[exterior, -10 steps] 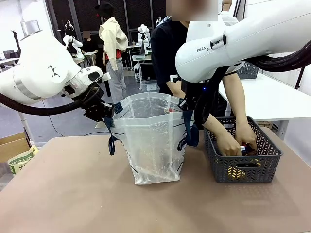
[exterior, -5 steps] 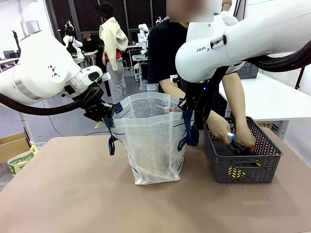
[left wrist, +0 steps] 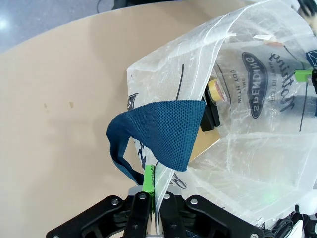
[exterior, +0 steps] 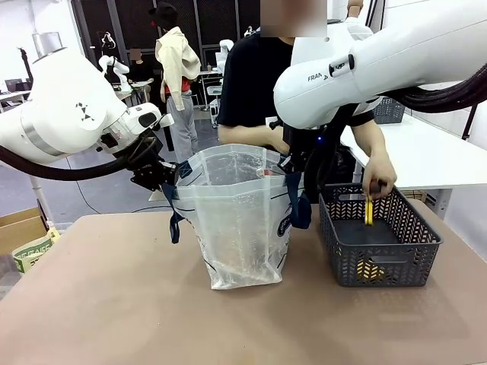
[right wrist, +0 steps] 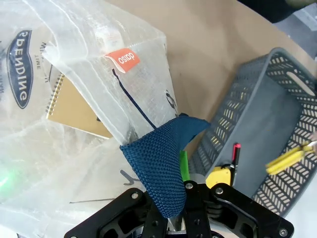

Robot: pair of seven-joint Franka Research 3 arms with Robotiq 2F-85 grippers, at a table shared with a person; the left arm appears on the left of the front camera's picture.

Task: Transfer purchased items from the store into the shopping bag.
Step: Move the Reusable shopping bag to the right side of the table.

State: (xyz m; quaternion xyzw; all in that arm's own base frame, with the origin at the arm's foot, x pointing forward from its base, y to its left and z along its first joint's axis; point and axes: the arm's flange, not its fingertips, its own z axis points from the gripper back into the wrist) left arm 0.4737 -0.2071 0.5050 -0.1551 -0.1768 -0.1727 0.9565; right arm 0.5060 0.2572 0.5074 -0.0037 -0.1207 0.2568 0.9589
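Left gripper (left wrist: 154, 191) and right gripper (right wrist: 181, 184) are pinching the part-filled shopping bag (exterior: 236, 220) open while a hand (exterior: 378, 182) is lifting a yellow piece (exterior: 369, 211) from the basket (exterior: 380, 262).

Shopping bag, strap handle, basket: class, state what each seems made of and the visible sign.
Shopping bag: likely thin plastic film, glossy, translucent, crinkled. Strap handle: navy woven fabric; coarse mesh weave shows. Basket: probably moulded plastic, matte dark grey, regular lattice sides.

Robotics lab: white worktables (exterior: 435, 156), dark wall panels (exterior: 213, 19) (cardboard box (exterior: 17, 225) on the floor).
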